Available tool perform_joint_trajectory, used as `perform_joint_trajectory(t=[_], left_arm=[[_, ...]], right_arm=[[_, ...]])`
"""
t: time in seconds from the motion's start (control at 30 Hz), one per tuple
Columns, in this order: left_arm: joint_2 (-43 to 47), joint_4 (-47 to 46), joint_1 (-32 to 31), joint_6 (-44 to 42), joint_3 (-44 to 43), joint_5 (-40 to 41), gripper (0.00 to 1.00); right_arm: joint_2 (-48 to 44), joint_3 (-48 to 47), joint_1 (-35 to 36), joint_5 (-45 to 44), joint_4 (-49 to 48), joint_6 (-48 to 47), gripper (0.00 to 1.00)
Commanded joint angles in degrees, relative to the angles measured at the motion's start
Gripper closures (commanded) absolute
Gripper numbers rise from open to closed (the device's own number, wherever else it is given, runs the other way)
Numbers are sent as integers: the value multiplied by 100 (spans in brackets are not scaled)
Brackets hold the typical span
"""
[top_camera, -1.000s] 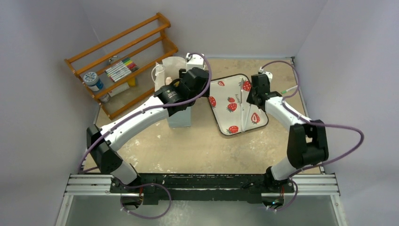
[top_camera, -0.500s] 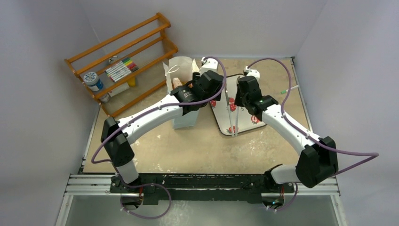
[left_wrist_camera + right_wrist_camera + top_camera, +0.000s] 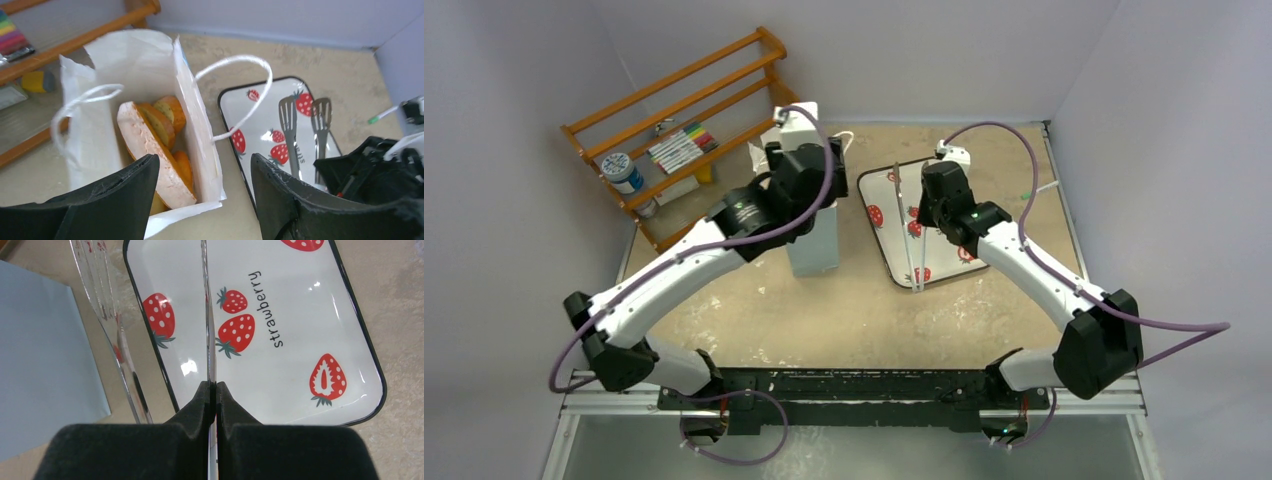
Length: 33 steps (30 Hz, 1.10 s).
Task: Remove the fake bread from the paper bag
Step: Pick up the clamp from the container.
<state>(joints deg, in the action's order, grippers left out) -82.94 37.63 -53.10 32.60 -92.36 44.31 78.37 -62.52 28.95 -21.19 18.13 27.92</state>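
The pale-blue paper bag (image 3: 816, 240) stands upright left of the strawberry tray. In the left wrist view its white mouth (image 3: 127, 55) is open, with the fake bread inside: a pale toast slice (image 3: 145, 147) and orange-brown pieces (image 3: 169, 114). My left gripper (image 3: 804, 175) hovers over the bag, open and empty (image 3: 204, 159), with its jaws well apart and above the bag's near right corner. My right gripper (image 3: 926, 212) is over the tray and shut (image 3: 215, 389) on one arm of the metal tongs (image 3: 206, 315). The other arm (image 3: 107, 320) hangs free.
The white strawberry tray (image 3: 879, 188) lies right of the bag; it also shows in the wrist views (image 3: 300, 310) (image 3: 260, 120). The tongs' tips (image 3: 288, 114) are above it. A wooden rack (image 3: 684, 110) with markers (image 3: 679, 147) stands at back left. Walls close in on both sides.
My left arm has moved up a little and slightly to the left, and its gripper now hangs over the bag. My right gripper has carried the tongs to the tray's left part.
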Motion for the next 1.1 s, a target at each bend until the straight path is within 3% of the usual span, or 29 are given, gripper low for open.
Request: perform_joint_trajectory(t=[0.0,0.3,1.07], left_arm=[[380,120,-172,73,-485,368,33],[-589,366,-1050,-308,-1806,-124,32],[-1228,-689,-1102,-189,-855,222,28]], right_arm=[[-85,-451,171,-163,-19,85,100],[-166,-953,403,-399,252,78,100],[-980,-1235,765,-361,825,401,100]])
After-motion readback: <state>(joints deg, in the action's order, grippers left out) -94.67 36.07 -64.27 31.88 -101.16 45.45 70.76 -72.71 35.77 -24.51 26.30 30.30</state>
